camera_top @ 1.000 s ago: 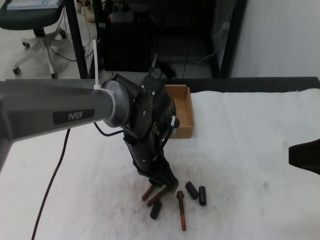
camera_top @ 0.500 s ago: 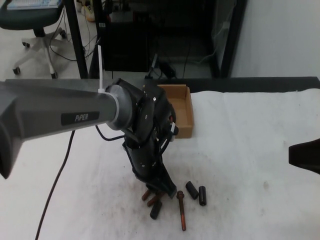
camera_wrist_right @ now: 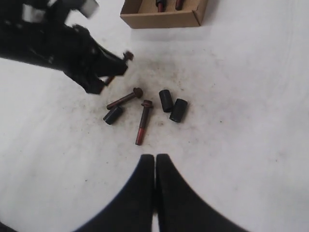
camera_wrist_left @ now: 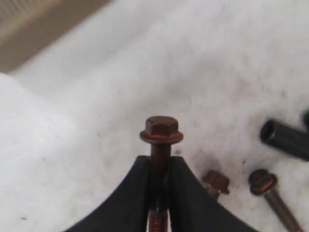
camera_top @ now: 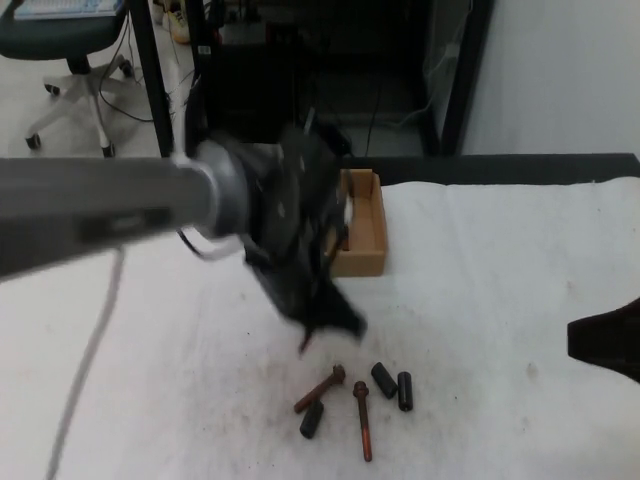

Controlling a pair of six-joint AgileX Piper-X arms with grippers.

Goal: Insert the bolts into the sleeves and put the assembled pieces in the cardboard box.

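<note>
Left claw point(camera_wrist_left: 161, 163) clamped on a bolt point(camera_wrist_left: 161, 130), right claw point(camera_wrist_right: 155, 160) pressed together, cardboard box point(camera_top: 366, 262) at far edge of bench point(camera_top: 500, 290)

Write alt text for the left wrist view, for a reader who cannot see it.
The left pincer is shut on a copper-coloured hex-head metal bolt, whose head stands out past the black fingertips, over the white cloth-covered bench. On the cloth beyond lie two more such bolts and the end of a black cylindrical sleeve.

Rear overview, wrist close-ups; bolts point(camera_top: 363, 422) seemingly shared.
</note>
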